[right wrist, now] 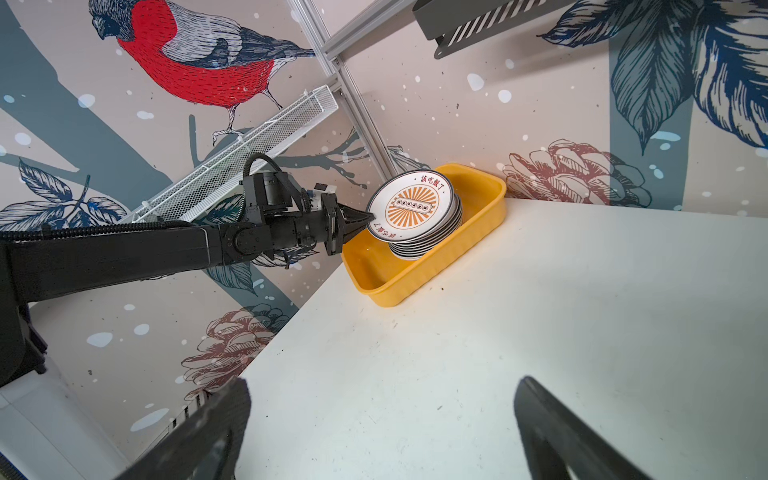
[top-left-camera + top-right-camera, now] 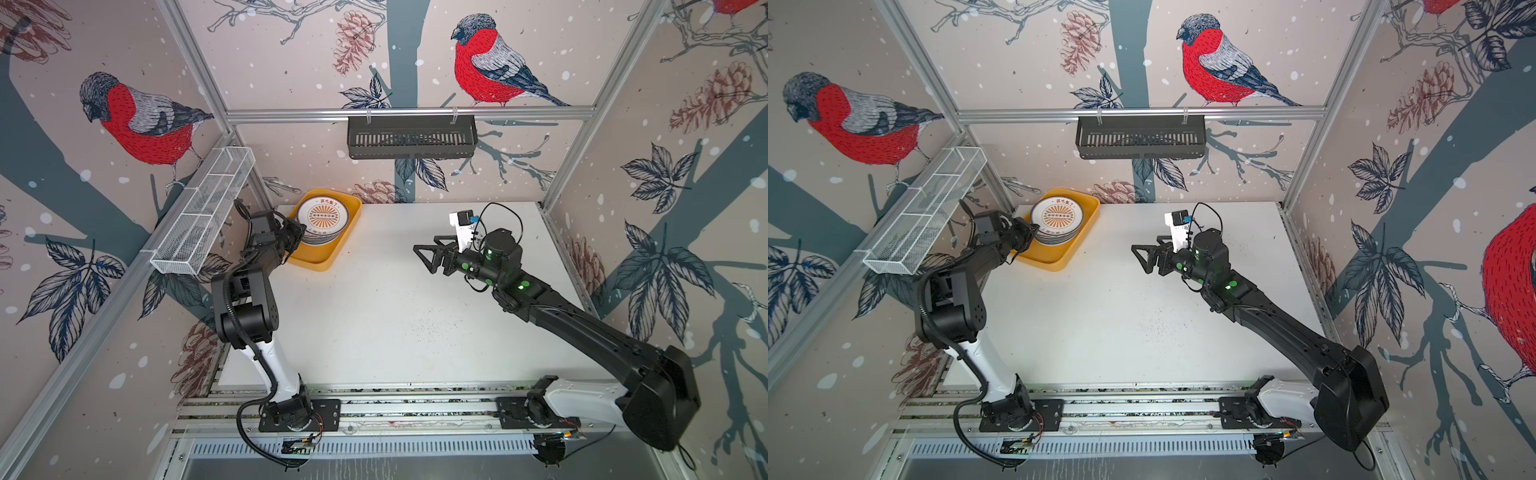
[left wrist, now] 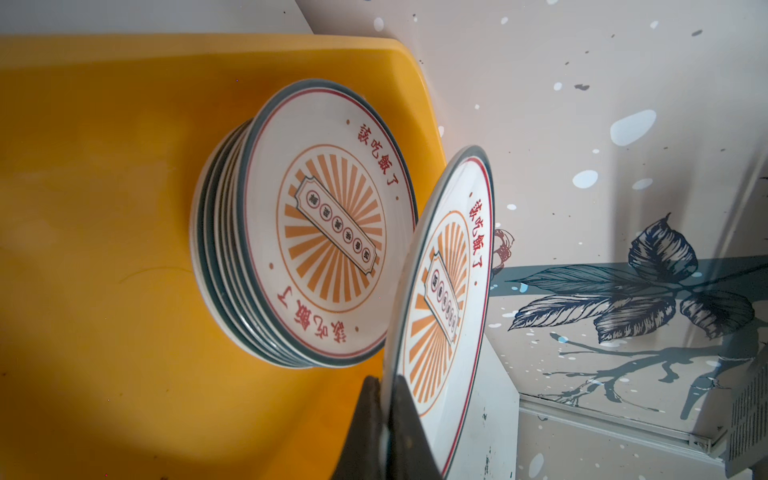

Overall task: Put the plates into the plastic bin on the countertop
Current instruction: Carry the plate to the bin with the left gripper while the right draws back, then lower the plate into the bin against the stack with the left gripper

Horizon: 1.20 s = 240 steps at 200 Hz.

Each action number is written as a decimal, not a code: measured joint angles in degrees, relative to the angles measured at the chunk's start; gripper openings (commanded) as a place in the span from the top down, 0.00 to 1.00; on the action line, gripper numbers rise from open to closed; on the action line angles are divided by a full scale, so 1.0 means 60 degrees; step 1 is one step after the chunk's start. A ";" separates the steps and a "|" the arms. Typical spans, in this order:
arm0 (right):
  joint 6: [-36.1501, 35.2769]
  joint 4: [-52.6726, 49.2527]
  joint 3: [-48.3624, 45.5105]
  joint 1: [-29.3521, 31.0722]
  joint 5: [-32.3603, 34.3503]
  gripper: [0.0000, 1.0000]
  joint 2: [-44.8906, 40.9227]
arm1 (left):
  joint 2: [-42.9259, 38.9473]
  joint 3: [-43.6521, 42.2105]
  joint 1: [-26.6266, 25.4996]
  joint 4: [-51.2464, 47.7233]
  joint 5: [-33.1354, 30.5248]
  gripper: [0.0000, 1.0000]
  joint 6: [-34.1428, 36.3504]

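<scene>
White countertop (image 2: 374, 311), lightly specked, with bird-print wallpaper on the walls around it. The plastic bin (image 2: 316, 257) sat at the far-left corner of the surface, close to the walls.

Left gripper (image 1: 365, 216) – clenched on the rim of one plate (image 1: 411, 205), which bore an orange sunburst and red lettering. The pincer took it at the edge nearest the arm. The rest of the plate reached out from the fingertips over the bin. In the left wrist view the two fingers (image 3: 365, 419) pinched the rim of the held plate (image 3: 449, 291) from both faces.

Stack of plates (image 1: 432, 245) – inside the bin, at its far end, directly under the held plate. Its top plate (image 3: 332, 224) showed the same sunburst pattern. The held plate was tilted, with its gripped side higher. Its far edge possibly touched the stack, though the angle left this unclear.

Right gripper (image 2: 424, 257) – released, jaws wide and holding nothing, above the bare countertop right of centre and well apart from the bin.

No plates lay loose on the countertop in either top view.
</scene>
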 measured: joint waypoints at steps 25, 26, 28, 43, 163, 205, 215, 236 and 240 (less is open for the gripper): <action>-0.0007 -0.0004 0.0000 0.0007 0.0149 0.00 0.0018 | 0.0437 0.0430 0.0113 0.0051 0.0025 1.00 -0.0084; -0.0007 -0.0004 0.0000 0.0007 0.0149 0.00 0.0018 | 0.0463 0.0452 0.0120 0.0055 0.0025 1.00 -0.0084; -0.0007 -0.0004 0.0000 0.0007 0.0157 0.00 0.0018 | 0.0495 0.0481 0.0124 0.0055 0.0029 1.00 -0.0091; -0.0007 -0.0011 0.0000 0.0004 0.0237 0.01 0.0018 | 0.0750 0.0703 0.0157 0.0040 0.0040 1.00 -0.0153; -0.0033 -0.0266 0.0197 -0.0011 0.0933 0.00 0.0466 | 0.1832 0.1843 0.0204 -0.0404 -0.0408 1.00 -0.0044; -0.0036 -0.0299 0.0284 -0.0011 0.0969 0.01 0.0576 | 0.1963 0.2000 0.0211 -0.0707 -0.0546 1.00 0.0211; -0.0036 -0.0299 0.0295 -0.0011 0.0969 0.00 0.0594 | 0.2018 0.2055 0.0211 -0.0765 -0.0554 0.99 0.0219; -0.0036 -0.0313 0.0313 -0.0011 0.0973 0.00 0.0634 | 0.2095 0.2120 0.0215 -0.0860 -0.0576 0.94 0.0273; -0.0036 -0.0313 0.0313 -0.0011 0.0973 0.01 0.0641 | 0.2098 0.2131 0.0215 -0.0878 -0.0576 0.94 0.0280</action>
